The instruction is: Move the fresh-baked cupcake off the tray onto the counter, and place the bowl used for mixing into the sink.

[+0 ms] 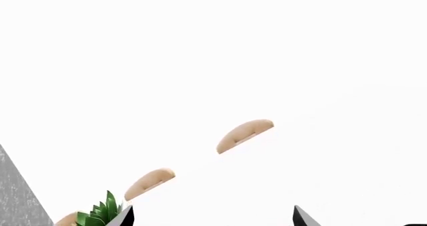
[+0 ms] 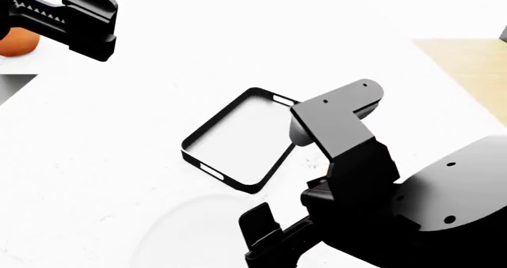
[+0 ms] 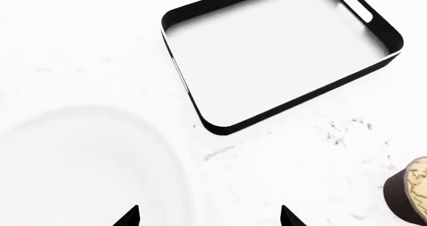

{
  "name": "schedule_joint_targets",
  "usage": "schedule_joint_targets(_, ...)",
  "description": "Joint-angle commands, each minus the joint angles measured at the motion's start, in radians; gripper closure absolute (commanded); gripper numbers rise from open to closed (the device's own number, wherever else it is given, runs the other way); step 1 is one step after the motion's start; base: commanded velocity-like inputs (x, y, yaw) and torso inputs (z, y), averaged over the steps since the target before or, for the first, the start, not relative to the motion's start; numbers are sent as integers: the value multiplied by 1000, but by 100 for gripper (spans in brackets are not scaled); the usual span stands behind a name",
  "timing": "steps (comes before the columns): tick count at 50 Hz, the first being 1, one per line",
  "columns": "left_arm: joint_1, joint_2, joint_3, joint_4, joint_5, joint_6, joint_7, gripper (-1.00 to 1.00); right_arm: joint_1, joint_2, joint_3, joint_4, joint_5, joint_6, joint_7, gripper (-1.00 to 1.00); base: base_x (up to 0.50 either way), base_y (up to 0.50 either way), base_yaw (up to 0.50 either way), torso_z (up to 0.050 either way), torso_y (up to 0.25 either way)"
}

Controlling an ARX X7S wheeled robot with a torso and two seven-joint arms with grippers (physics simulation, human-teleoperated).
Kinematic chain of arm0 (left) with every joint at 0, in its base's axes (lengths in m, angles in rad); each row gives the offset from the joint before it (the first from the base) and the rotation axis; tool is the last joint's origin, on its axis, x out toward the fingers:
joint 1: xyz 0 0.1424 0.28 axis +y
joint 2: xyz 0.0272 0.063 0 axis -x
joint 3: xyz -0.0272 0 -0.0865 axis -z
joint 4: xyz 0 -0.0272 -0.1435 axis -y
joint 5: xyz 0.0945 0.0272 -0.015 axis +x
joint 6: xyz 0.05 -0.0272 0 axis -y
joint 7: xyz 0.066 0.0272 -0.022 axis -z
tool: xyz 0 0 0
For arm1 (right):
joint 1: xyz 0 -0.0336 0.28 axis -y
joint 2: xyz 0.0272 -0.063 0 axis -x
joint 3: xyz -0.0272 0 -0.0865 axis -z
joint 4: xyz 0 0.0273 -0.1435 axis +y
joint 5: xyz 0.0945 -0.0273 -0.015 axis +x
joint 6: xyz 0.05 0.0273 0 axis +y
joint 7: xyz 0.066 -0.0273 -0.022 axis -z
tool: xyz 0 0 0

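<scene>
Cupcake (image 3: 413,195): sitting on the counter (image 3: 87,45) at the lower right edge of the right wrist view, outside the tray (image 3: 215,120). Judged done.

Tray: lying empty, centre of the head view, upper half of the right wrist view.

Bowl (image 3: 80,161): resting on the counter at lower left of the right wrist view, just beside the tray's near corner. Not yet moved; this step is remaining.

Sink: partly showing at the left edge of the head view.

Right gripper (image 3: 210,217): hovering over the bowl's rim, jaws spread, carrying nothing.

Left gripper (image 1: 213,217): raised at upper left of the head view, tips parted, gripping nothing.
</scene>
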Motion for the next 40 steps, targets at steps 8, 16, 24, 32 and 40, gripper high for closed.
schedule_joint_targets(8, 5, -2, 3, 2, 9, 3, 7, -100, -118, -26, -32, 27, -120, 2, -89, -100, 0, 0, 0, 0, 0)
schedule_joint_targets(16, 5, 6, 7, -1, 12, 5, 6, -100, -174, -43, -51, 40, -173, 0, -127, -100, 0, 0, 0, 0, 0)
schedule_joint_targets(24, 10, -3, 6, 4, 13, 7, 10, -100, -194, -56, -62, 55, -193, 12, -148, -100, 0, 0, 0, 0, 0)
schedule_joint_targets(32, 11, -1, 7, 2, 23, 7, 18, -100, -217, -65, -75, 61, -211, 18, -163, -100, 0, 0, 0, 0, 0)
schedule_joint_targets(40, 5, -3, 8, 3, 9, 8, 8, -100, -220, -73, -82, 67, -220, 31, -171, -100, 0, 0, 0, 0, 0)
